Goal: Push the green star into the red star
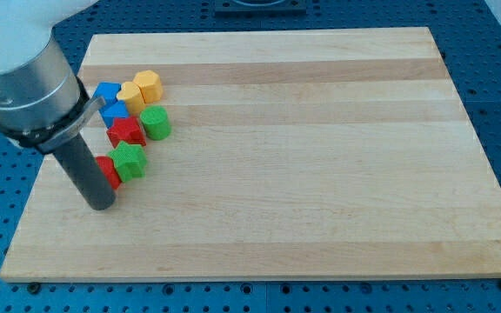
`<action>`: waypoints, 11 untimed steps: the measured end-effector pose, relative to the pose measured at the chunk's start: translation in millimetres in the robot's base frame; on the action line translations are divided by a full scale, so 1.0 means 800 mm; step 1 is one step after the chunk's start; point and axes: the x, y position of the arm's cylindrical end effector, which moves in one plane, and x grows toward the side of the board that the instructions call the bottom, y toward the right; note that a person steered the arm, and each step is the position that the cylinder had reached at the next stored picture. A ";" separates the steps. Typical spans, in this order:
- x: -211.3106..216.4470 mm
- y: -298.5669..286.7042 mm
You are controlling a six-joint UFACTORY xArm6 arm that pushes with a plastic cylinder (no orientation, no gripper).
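The green star (130, 161) lies at the left of the wooden board (320, 156). It touches the red star (126, 132) just above it. A second red block (109, 171) sits against the green star's left side, partly hidden by the rod. My tip (101, 205) rests on the board just below and left of the green star, close beside that red block.
A green cylinder (156, 123) stands right of the red star. Two blue blocks (107, 92) (113, 112), a yellow heart (129, 93) and a yellow block (149, 85) cluster above. The board's left edge is near the tip.
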 end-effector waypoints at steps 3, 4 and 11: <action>-0.010 -0.010; 0.042 -0.021; -0.044 0.024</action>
